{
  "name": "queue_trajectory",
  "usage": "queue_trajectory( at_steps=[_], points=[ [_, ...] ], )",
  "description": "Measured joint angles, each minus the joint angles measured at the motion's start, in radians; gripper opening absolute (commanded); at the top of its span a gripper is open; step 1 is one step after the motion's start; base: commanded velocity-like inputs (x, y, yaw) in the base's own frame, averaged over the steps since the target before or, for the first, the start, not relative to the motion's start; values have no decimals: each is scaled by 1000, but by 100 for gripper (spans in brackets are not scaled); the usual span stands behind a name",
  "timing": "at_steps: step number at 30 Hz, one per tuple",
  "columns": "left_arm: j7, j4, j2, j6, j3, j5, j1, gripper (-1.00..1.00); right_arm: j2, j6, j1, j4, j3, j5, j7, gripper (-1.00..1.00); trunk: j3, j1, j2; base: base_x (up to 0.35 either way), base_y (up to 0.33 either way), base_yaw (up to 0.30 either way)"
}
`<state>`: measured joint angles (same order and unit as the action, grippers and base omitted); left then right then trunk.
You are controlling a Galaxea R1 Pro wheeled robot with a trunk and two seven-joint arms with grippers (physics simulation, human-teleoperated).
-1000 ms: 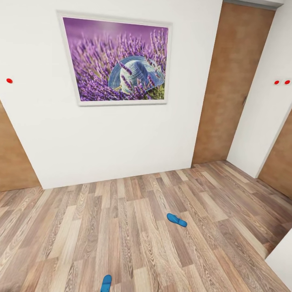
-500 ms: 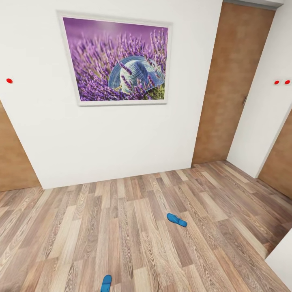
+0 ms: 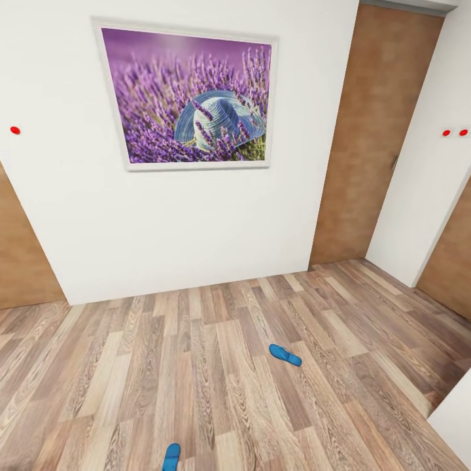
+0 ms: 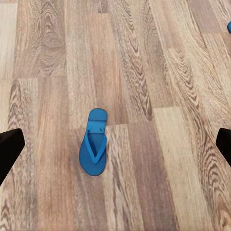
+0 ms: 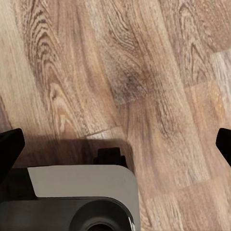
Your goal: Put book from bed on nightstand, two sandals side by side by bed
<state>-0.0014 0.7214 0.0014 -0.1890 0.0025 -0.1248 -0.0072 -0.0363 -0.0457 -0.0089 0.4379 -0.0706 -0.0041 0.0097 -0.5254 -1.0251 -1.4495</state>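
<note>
Two blue sandals on the plank floor: one (image 3: 284, 354) mid-room, another (image 3: 171, 456) nearer. One framed lavender picture (image 3: 186, 95). Three wooden doors. Three red wall dots.

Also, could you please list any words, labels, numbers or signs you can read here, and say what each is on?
None: no text is readable.
The framed lavender picture carries no caption.
The blue sandals show no brand mark.
The red dots on the wall are unlabelled.

Sandals (image 3: 285, 355) apart on floor (image 3: 216, 366) (nearer one (image 3: 171, 456))
</note>
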Motion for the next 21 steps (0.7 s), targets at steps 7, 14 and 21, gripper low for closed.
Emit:
queue_trajectory(
  at_steps=[7,14,21],
  points=[
    [0,0,0,0,0,-1,0,100,-1,0,0,1,0,0,0,100,0,0,0,0,0,0],
    [0,3,1,1,2,-1,0,100,-22,4,0,17,-8,-6,24,100,0,0,0,0,0,0],
    [0,4,1,1,2,0,0,100,-141,204,-2,90,-40,-190,313,100,0,0,0,0,0,0]
  ],
)
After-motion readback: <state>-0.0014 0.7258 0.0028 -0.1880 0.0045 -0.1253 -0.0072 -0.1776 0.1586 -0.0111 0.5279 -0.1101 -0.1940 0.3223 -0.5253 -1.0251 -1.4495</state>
